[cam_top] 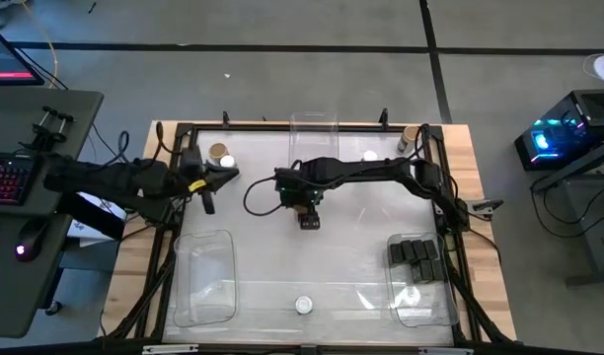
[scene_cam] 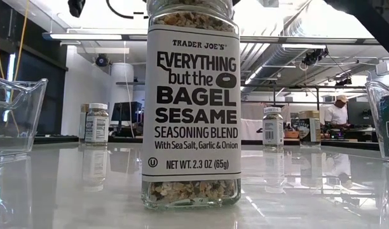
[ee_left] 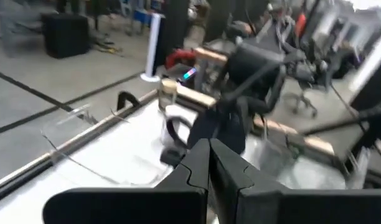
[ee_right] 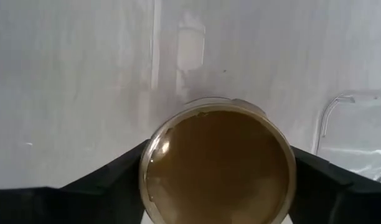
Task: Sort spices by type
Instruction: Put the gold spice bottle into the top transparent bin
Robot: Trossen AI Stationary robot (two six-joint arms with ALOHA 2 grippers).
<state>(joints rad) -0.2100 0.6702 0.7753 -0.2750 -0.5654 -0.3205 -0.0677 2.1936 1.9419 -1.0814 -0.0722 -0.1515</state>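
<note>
Two arms are over your counter (cam_top: 312, 271). Your right gripper (cam_top: 309, 219) hangs above the middle of the counter with its fingers spread on either side of a tan-lidded jar (ee_right: 218, 165); the right wrist view shows that lid directly between the fingers, but you cannot confirm contact from it. Your left gripper (cam_top: 209, 200) moves fully closed with nothing in it, high above the counter. Black boxes (cam_top: 416, 257) lie in the clear bin (cam_top: 448, 311) well to the right gripper's side, near the front. A white-lidded jar (cam_top: 303, 305) stands alone at the front edge, apart from both grippers; the low view shows its sesame seasoning label.
</note>
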